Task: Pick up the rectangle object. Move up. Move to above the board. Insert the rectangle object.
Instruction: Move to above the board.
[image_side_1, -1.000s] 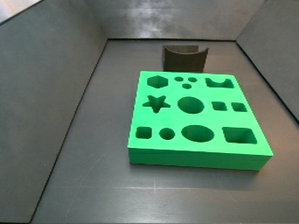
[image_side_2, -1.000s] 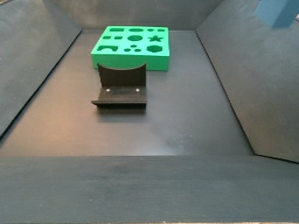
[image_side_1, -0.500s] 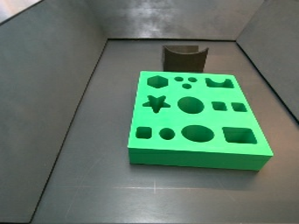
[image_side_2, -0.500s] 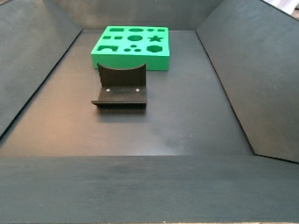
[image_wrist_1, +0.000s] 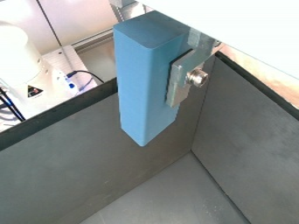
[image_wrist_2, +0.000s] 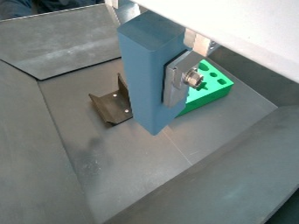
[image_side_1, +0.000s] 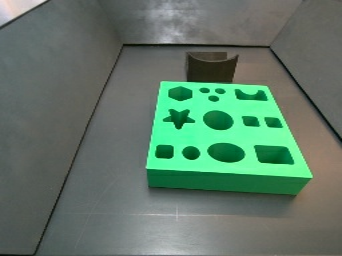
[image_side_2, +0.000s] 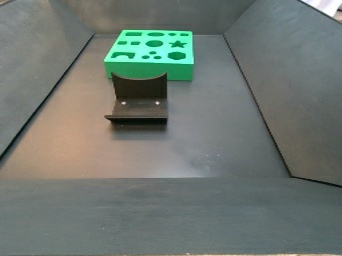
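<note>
The gripper (image_wrist_2: 163, 83), out of both side views, grips the slim matte light-blue rectangle object (image_wrist_2: 145, 74) high above the dark L-shaped fixture (image_wrist_2: 108, 101) beside the bright green cutout board (image_wrist_2: 208, 87).

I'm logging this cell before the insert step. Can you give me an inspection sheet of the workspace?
Surface: dark floor, bare apart from the board and fixture.
Job's things: blue rectangle object held between the gripper's fingers, high up; green board flat on the floor, cutouts empty.
Clutter: nothing seen.
Gripper: shut on the rectangle object, out of both side views.
Fixture: standing beside the board.
Cables: some outside the wall in a wrist view.
Surroundings: dark walls around the floor.
</note>
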